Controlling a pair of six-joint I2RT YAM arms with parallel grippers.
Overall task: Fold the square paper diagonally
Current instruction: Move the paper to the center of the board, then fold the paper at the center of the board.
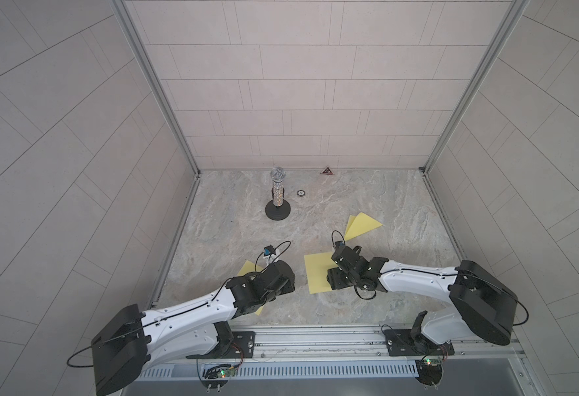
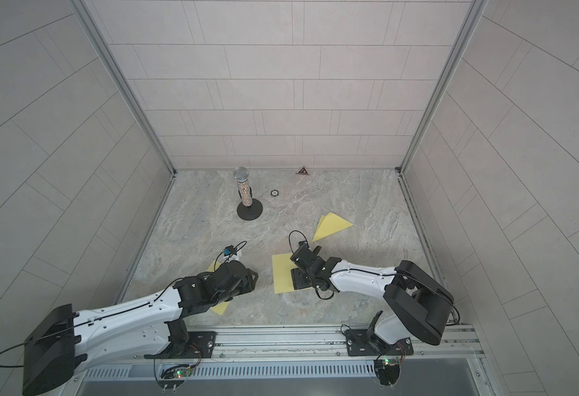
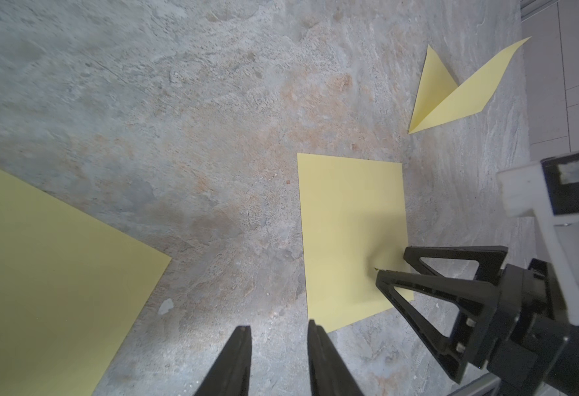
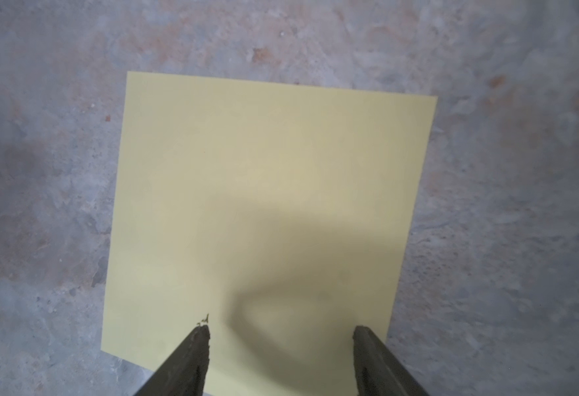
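top views: right arm covers part of the square paper point(image 1: 315, 274) and hides its fingers; left arm hides most of a second sheet point(image 1: 247, 269).
right wrist view: right fingers point(image 4: 200, 343) spread wide, empty, tips over the paper near one edge; contact hard to judge. paper flat, unfolded, on the counter point(image 4: 504, 205).
left wrist view: left fingers point(image 3: 243, 343) parted, holding nothing, over bare counter between the two sheets; second sheet cut off by the frame.
folded sheet point(image 1: 363, 224) lies farther back, apart. mic point(image 1: 278, 192) upright at rear.
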